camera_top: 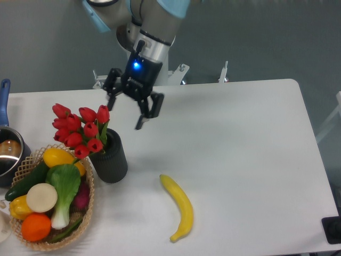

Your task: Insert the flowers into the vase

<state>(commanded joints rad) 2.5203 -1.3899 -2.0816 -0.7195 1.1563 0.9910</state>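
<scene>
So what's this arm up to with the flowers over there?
The arm is putting flowers into a vase, and that looks done. The red tulips stand in the dark vase, leaning left over the basket of vegetables. The gripper is open, empty, and up above the table to the right of the blooms. A banana lies untouched nearby.
</scene>
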